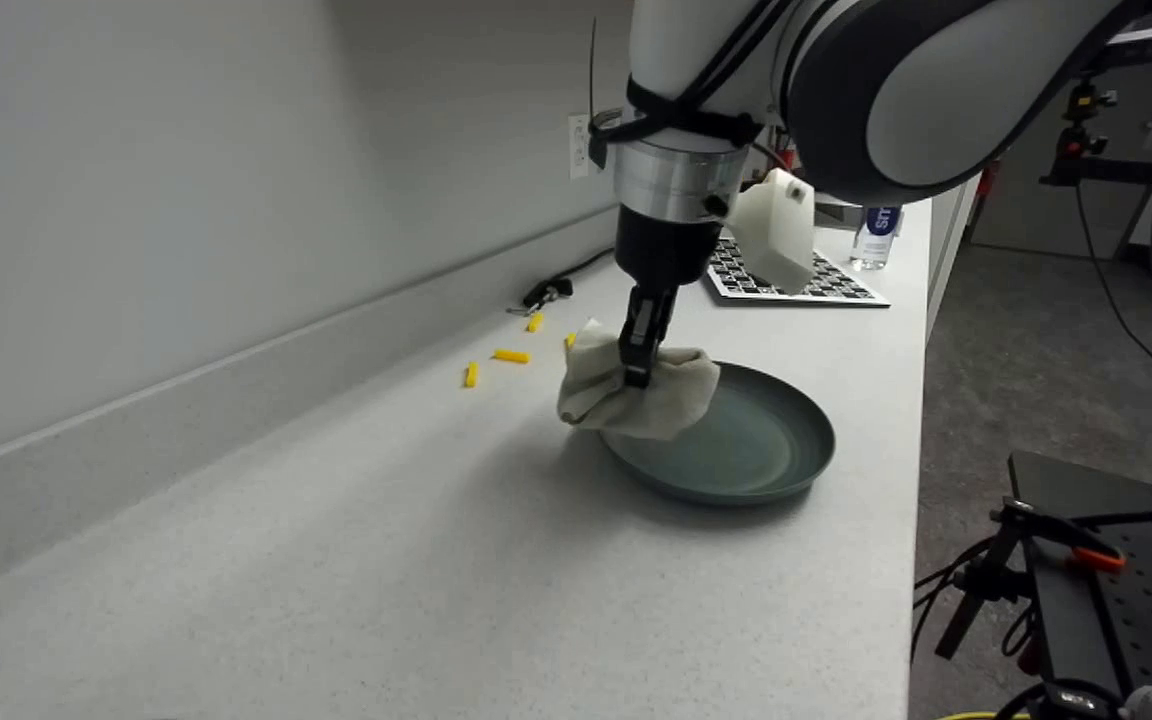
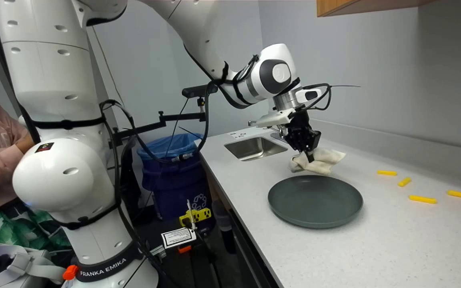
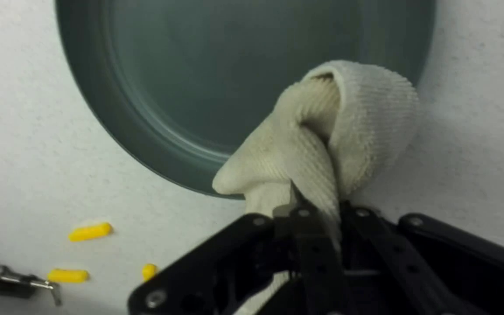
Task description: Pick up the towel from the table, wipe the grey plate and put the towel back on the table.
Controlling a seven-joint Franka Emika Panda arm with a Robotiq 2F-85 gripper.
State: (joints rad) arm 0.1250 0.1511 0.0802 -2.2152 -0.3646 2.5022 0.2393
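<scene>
- The gripper [image 1: 638, 372] is pinching the towel [image 3: 372, 127], and soft folds stick out around it.
- The towel hangs just under the gripper and looks held up off the table [image 1: 416, 580].
- The plate [image 2: 314, 200] is a dark greeny grey. It lies on the table, lower than the gripper and off to one side.
- In the wrist view, the towel covers a bit of the plate's edge, just past the gripper. I can't tell if the towel touches the plate.
- The picking up is done. I think wiping is the step now, but I can't say if the rubbing is about to start or is over.
- If the plate needs its wipe, the gripper should go across to the plate's middle, come down until the towel lies on it, and rub gently. A hard push could make the plate slide.
- If the wipe is done, the gripper should go away from the plate, come down to the table and let go.
- Yellow sticks [image 2: 422, 199] lie on the table too, lower than the gripper. It should not set the towel on them.
</scene>
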